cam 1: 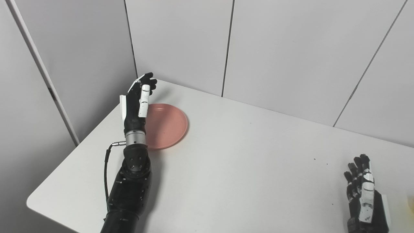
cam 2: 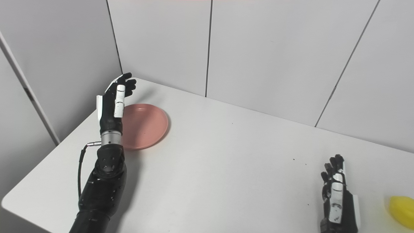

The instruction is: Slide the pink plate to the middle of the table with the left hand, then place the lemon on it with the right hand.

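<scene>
The pink plate [cam 1: 168, 124] lies flat near the table's far left corner. My left hand [cam 1: 137, 100] is raised over the plate's left rim, fingers extended and apart, holding nothing; whether it touches the plate I cannot tell. At the right edge of the right eye view sits the yellow lemon [cam 2: 402, 207], on the table near the front right. Just left of the lemon, my right hand [cam 2: 336, 194] rests low with its fingers slightly spread and nothing in it.
The white table [cam 1: 245, 168] stretches between the two hands. Grey wall panels [cam 1: 278, 48] stand close behind the table's far edge. The table's left edge and rounded front left corner [cam 1: 32, 202] lie near my left arm.
</scene>
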Robot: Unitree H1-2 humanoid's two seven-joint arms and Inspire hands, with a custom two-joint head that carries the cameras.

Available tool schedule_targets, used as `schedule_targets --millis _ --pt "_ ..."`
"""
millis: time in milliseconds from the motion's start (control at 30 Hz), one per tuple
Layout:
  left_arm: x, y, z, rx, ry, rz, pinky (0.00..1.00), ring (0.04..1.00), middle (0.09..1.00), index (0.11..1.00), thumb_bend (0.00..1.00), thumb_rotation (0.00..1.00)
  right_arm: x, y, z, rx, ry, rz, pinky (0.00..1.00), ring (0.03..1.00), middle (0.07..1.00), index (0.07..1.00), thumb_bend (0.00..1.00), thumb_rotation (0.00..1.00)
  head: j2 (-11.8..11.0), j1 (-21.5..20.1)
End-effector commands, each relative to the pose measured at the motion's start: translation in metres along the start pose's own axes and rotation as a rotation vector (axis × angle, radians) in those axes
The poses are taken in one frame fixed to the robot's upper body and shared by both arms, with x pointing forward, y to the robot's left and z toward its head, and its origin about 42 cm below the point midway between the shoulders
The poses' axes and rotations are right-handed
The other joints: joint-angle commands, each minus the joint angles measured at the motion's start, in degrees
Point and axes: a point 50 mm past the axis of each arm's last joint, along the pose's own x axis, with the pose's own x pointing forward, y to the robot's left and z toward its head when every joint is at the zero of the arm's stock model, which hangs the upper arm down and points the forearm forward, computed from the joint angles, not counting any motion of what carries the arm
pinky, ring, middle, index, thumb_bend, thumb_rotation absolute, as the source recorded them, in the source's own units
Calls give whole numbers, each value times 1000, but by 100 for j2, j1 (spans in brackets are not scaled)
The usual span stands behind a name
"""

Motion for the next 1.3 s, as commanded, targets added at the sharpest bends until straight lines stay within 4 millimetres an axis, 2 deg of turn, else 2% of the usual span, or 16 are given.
schedule_targets --millis 0,400,733,933,1133,1267 --pt "12 7 12 26 -50 18 773 744 737 724 752 1000 6 -1 15 -8 -48 15 1000 1000 1000 1000 712 999 0 9" --pt "14 31 4 68 -5 69 808 783 770 747 783 1000 7 0 16 -3 -62 19 1000 1000 1000 1000 695 1000 -46 72" --pt "15 47 -8 91 6 121 816 799 791 779 758 1000 5 0 19 4 -62 20 1000 1000 1000 1000 707 1000 -54 120" --pt "15 54 -17 84 61 156 871 826 808 800 796 1000 6 -1 19 6 -63 18 1000 1000 1000 1000 714 994 -52 148" --pt "14 60 -24 81 90 158 916 857 821 812 765 1000 7 0 20 13 -66 16 1000 1000 1000 1000 717 991 -28 147" --pt "13 62 -30 37 123 168 897 851 830 823 759 1000 6 0 21 11 -61 17 1000 1000 1000 1000 733 990 -27 132"
